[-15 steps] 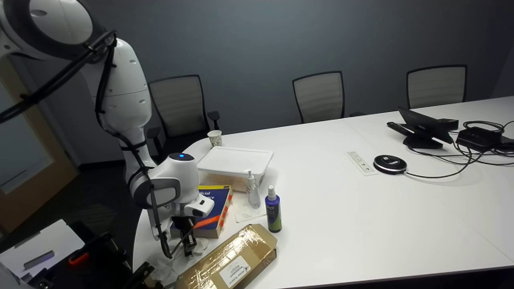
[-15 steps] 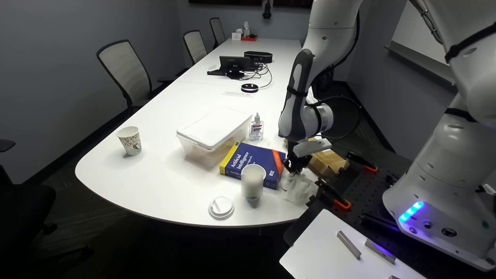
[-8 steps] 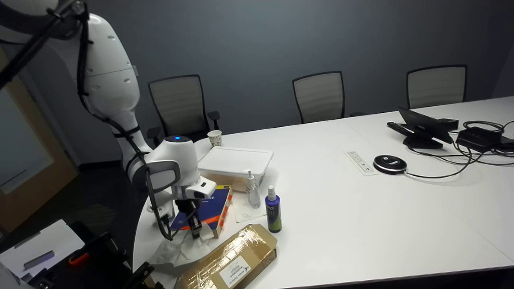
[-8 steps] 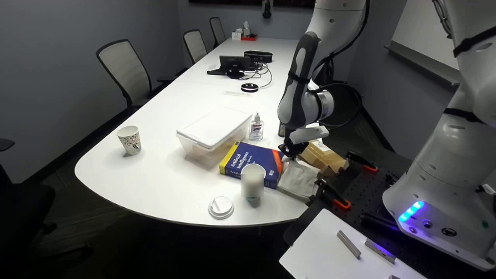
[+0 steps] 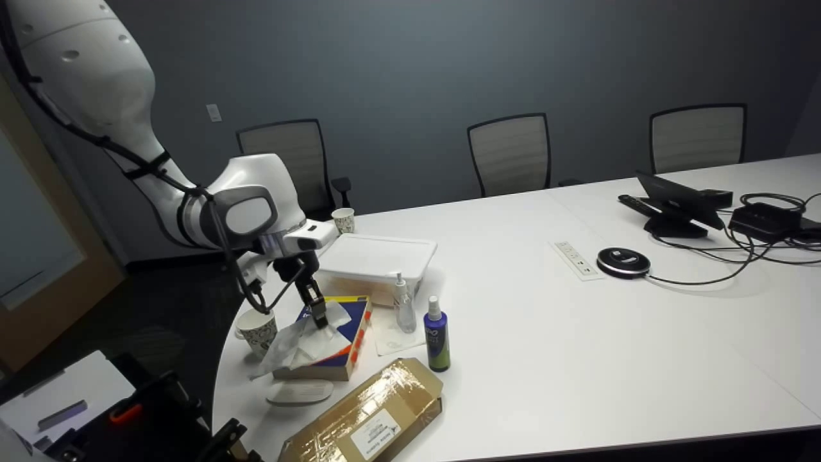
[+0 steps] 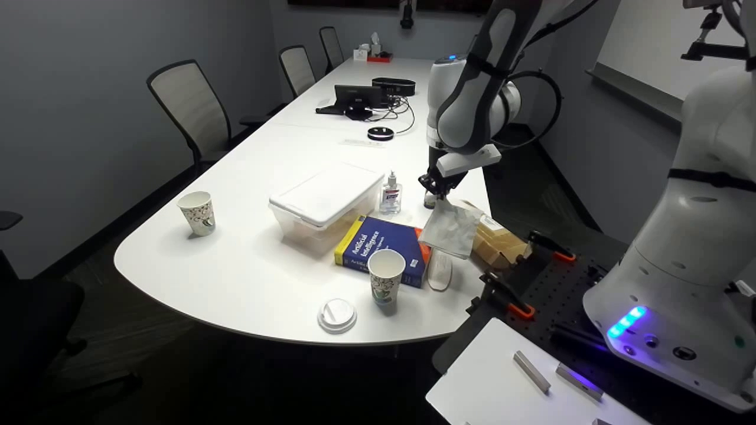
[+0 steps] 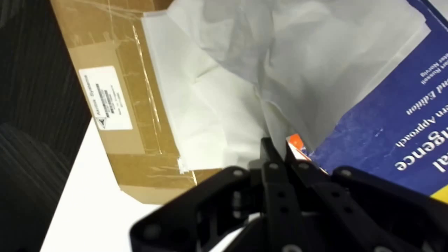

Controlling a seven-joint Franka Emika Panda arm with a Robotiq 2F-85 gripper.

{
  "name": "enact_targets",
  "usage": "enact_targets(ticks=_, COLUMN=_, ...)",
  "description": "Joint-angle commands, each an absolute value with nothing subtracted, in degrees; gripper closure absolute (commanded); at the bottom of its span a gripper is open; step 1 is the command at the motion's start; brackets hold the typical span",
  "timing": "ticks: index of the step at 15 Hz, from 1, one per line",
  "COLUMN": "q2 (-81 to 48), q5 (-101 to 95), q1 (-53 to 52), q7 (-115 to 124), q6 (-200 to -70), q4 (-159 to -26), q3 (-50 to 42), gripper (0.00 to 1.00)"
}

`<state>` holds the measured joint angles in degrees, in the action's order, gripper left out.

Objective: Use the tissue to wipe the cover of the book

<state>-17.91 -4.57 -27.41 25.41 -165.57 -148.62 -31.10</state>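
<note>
The dark blue book [image 6: 387, 239] with a yellow band lies flat on the table. It is partly behind the tissue in an exterior view [image 5: 354, 324] and shows at the right of the wrist view [image 7: 381, 136]. My gripper [image 7: 276, 150] is shut on the white tissue [image 7: 217, 94], which hangs crumpled from the fingertips. In both exterior views the gripper [image 5: 319, 321] [image 6: 438, 192] is above table height, near the orange-striped end of the book. The tissue [image 6: 452, 230] hangs in the air beside that end. I cannot tell whether it touches the cover.
A long golden-tan packet [image 5: 369, 410] lies beside the book. A pale oval object [image 6: 440, 271] lies at the book's end. A paper cup [image 6: 385, 283] stands close to the book. A lidded box [image 6: 325, 195], sanitizer bottle [image 6: 390, 198] and blue spray bottle [image 5: 437, 340] stand nearby.
The gripper has risen from the table beside the book, lifting the tissue off the surface. The pale oval object is now uncovered.
</note>
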Motion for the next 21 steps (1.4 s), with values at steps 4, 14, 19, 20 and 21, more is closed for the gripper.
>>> enact_targets(ticks=4, q2=-17.5, q5=-9.9, q1=-22.0, q7=28.2, q6=-166.1, q4=-143.9, q3=-19.9, gripper=0.99)
enact_targets(ticks=14, q2=-33.7, q5=-7.0, q1=-18.9, q7=25.5, q6=-169.4, q4=-133.7, q3=-15.3, gripper=0.99)
enact_targets(ticks=19, q2=-37.6, q5=-4.5, q1=-18.9, q7=24.8, q6=-170.8, q4=-133.3, q3=-14.3, gripper=0.99)
enact_targets(ticks=20, q2=-38.2, q5=-3.9, q1=-19.0, q7=24.8, q6=-171.4, q4=-133.6, q3=-14.3, gripper=0.99)
enact_targets(ticks=21, q2=-38.7, q5=-3.4, q1=-19.3, q7=24.8, q6=-171.8, q4=-133.8, q3=-14.4, gripper=0.99)
